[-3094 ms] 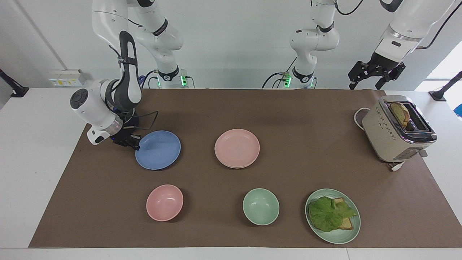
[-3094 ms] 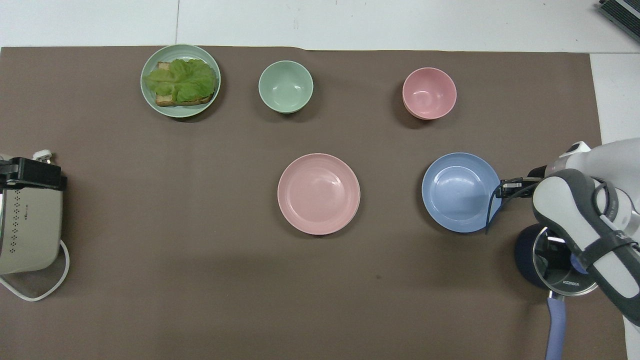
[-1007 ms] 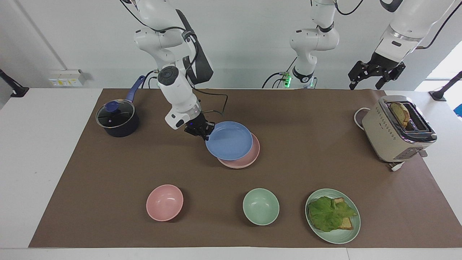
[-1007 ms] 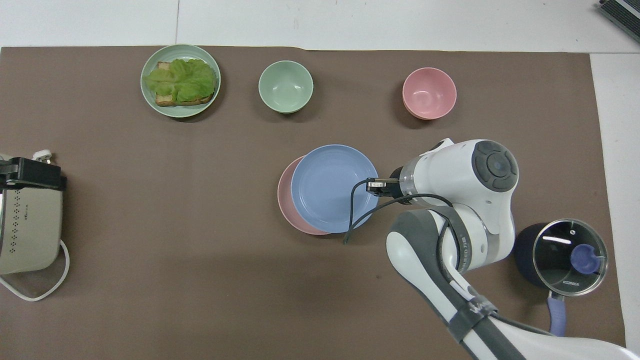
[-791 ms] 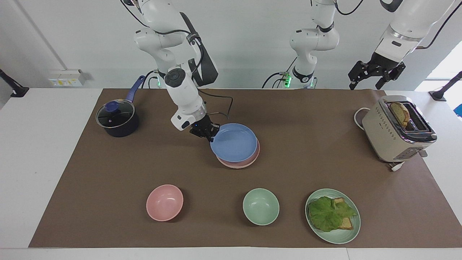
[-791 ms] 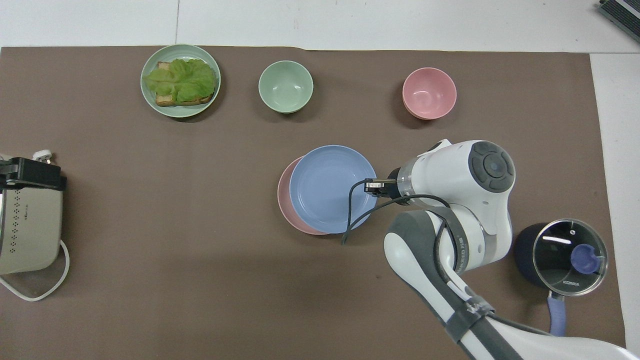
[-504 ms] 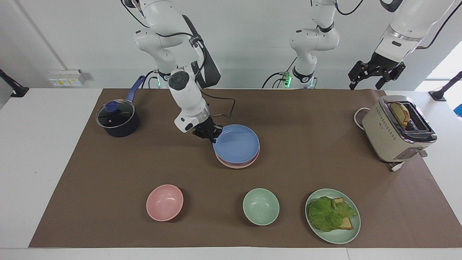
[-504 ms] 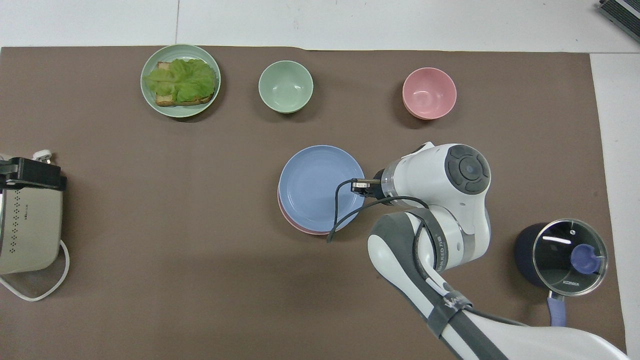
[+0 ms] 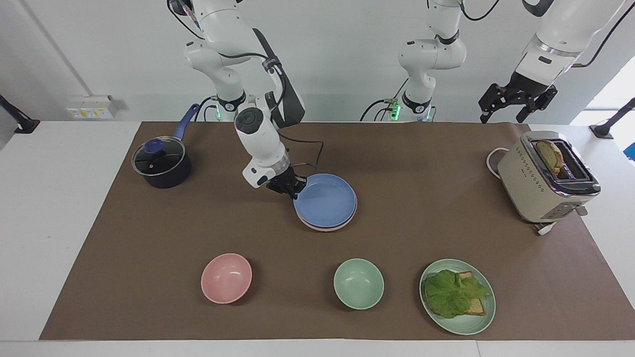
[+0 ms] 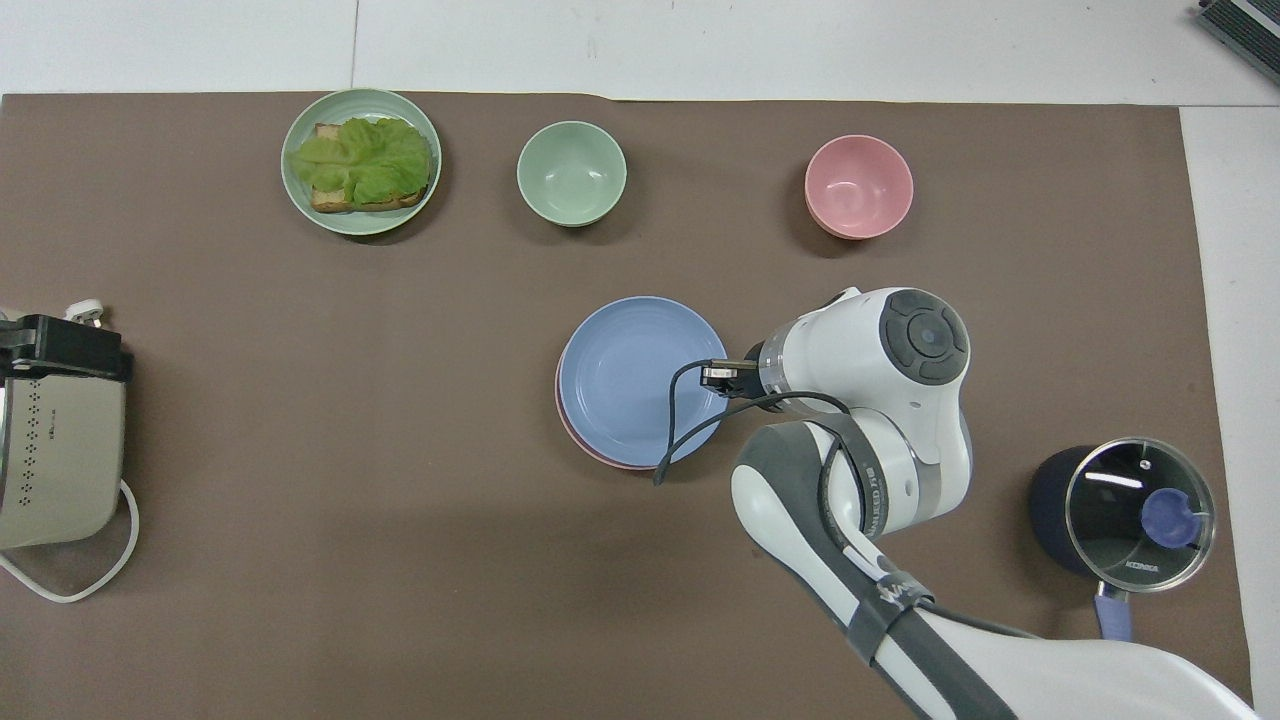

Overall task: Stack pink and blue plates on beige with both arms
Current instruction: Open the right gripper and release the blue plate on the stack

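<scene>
**Blue plate being lowered onto the pink plate**

Right gripper (image 9: 291,189), clamped on the blue plate (image 9: 325,199), holds it just above the pink plate (image 9: 327,227) at mid-table (beige plate not visible). Left gripper (image 9: 516,101), jaws spread, waits above the toaster (image 9: 543,178).

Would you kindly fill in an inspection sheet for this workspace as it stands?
Surface: brown mat over a white table.
Job's things: blue plate is held just above the pink plate; beige plate not seen.
Clutter: lidded saucepan, pink bowl, green bowl, green plate with lettuce toast, toaster.
Grippers: right gripper shut on the blue plate's rim; left gripper open, waiting above the toaster.
Cables: black loop by the right gripper; white toaster cord.
Surroundings: white wall, socket strip.
</scene>
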`<state>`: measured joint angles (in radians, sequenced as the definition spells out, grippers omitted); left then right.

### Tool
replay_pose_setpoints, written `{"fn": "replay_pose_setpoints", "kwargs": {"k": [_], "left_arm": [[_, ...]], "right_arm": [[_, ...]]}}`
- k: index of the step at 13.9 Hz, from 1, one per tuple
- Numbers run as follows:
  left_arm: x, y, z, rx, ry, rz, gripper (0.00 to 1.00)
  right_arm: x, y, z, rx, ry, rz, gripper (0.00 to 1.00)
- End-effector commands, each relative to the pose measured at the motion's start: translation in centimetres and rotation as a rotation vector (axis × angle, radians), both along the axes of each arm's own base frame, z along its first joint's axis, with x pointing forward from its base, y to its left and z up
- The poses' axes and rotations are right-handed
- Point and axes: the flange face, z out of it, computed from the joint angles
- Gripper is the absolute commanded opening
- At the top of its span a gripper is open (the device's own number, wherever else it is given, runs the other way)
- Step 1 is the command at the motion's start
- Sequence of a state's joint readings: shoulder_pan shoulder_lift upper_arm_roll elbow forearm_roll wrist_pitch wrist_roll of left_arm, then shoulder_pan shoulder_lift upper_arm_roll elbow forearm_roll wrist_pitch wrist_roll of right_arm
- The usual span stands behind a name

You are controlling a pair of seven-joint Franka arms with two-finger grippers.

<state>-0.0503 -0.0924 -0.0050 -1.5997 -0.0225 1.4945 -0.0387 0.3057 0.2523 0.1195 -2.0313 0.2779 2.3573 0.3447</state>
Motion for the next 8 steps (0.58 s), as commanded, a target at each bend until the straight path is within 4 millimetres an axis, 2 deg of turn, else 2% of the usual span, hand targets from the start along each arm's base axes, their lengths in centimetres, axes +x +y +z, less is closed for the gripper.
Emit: {"fn": "replay_pose_setpoints", "kwargs": {"k": [1, 5, 6, 7, 8], "left_arm": [[-0.46, 0.32, 0.60, 0.008, 0.005, 0.001, 1.00], [-0.46, 0.32, 0.60, 0.008, 0.005, 0.001, 1.00], [-0.46, 0.32, 0.60, 0.008, 0.005, 0.001, 1.00], [-0.46, 0.32, 0.60, 0.008, 0.005, 0.001, 1.00], [-0.46, 0.32, 0.60, 0.008, 0.005, 0.001, 1.00]], "right_arm": [[0.49, 0.32, -0.03, -0.006, -0.020, 0.025, 0.00], [0.64, 0.36, -0.66, -0.003, -0.016, 0.026, 0.00], [0.61, 0.44, -0.66, -0.003, -0.016, 0.028, 0.15], [0.63, 0.46, -0.60, -0.003, -0.016, 0.028, 0.38], [0.62, 0.46, -0.53, -0.005, -0.017, 0.030, 0.52]]}}
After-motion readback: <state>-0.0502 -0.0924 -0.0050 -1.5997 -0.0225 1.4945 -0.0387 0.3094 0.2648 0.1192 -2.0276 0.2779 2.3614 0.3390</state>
